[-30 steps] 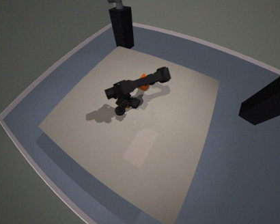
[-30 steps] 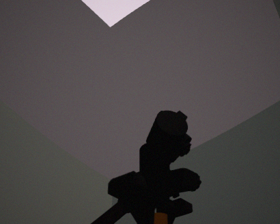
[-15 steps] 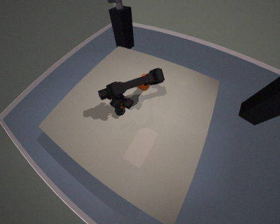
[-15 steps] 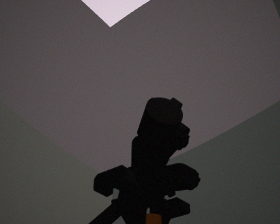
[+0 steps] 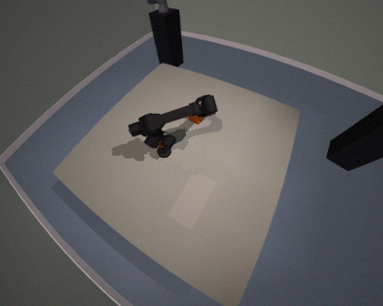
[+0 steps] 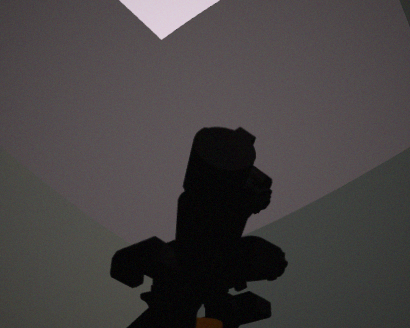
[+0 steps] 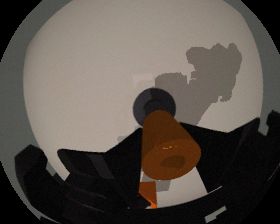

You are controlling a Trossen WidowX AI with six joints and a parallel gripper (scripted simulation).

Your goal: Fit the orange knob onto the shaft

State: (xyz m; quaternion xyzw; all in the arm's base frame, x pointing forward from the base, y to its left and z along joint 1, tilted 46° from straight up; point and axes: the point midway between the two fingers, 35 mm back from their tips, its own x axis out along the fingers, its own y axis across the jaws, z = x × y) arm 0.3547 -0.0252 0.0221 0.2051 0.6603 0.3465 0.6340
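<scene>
My gripper (image 5: 161, 142) (image 7: 160, 128) is shut on the orange knob (image 5: 161, 146) (image 6: 209, 322) (image 7: 166, 142), which sits between its two dark fingers. In the wrist view the knob looks like a tapered cylinder, with a dark recess in its near end. The round dark pedestal (image 5: 163, 152) (image 7: 140, 108) shows just beyond the knob's far end, which overlaps its lower part. The dark shaft (image 7: 152, 104) shows in part at the pedestal's middle. The knob's hole and the shaft's flat side are hidden. I cannot tell the height gap between knob and shaft.
A pale rectangular patch (image 5: 191, 201) lies on the beige surface. An orange block-like part (image 5: 195, 119) (image 7: 148, 192) shows beneath the arm. Dark posts stand at the back (image 5: 167, 37) and at the right (image 5: 361, 140). The arm's shadow falls around the pedestal.
</scene>
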